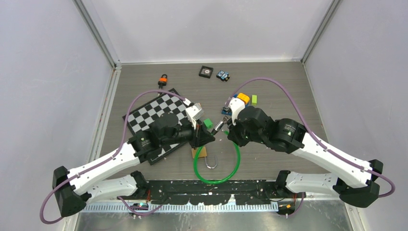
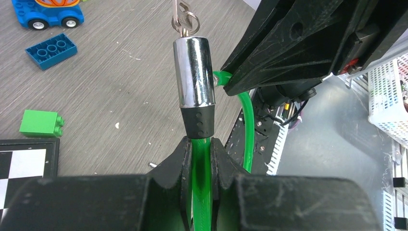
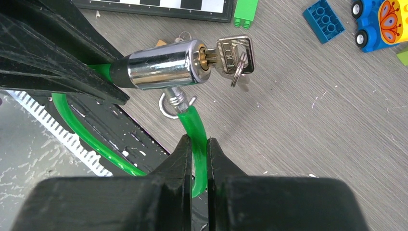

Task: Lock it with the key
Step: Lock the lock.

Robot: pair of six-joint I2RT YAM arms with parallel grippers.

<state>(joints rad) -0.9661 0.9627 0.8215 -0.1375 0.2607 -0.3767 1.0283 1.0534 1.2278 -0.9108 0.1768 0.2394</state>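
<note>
Left gripper (image 2: 201, 145) and right gripper (image 3: 198, 147) are both clamped on the floppy green cable (image 2: 248, 130). Chrome barrel (image 3: 161, 65) looks slick, so I'd pinch the flat key (image 3: 235, 54) at its 3 o'clock.

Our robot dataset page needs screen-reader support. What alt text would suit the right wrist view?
The right gripper pinches a green cable just below its metal tip, which meets the side of a chrome lock with a key in its keyhole. The left gripper holds the cable just past the lock's other end; toy bricks and a chessboard lie beyond.
</note>
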